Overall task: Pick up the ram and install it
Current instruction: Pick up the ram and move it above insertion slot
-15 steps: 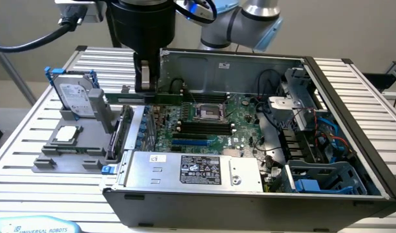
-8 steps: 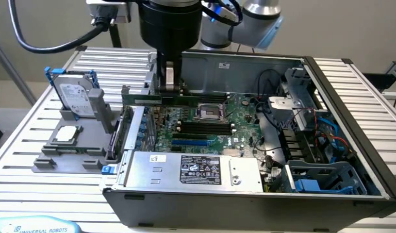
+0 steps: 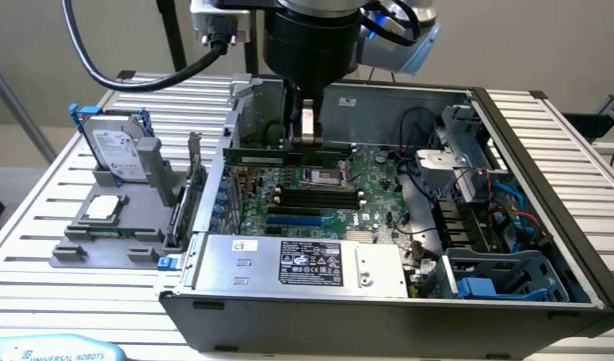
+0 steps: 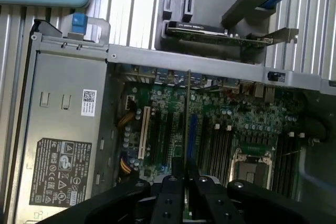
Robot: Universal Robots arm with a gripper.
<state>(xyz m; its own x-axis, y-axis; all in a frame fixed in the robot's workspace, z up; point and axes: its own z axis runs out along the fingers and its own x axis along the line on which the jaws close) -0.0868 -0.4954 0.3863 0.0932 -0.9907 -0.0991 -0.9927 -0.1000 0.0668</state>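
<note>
Gripper tight on the ram — broadside in exterior view, edge-on in wrist view.

Desk: carries the computer case, hard drive to the exterior view's left of it.
Computer case: motherboard inside, power supply at near edge.
Ram: in the pincer, over the motherboard.

"UNIVERSAL ROBOTS" is printed in dark letters on the pale blue box, at eight o'clock from the computer case in the exterior view. The wrist view catches the word "ROBOTS" on it. The power supply carries a black label of certification marks and a white code sticker, both too small to read.
</note>
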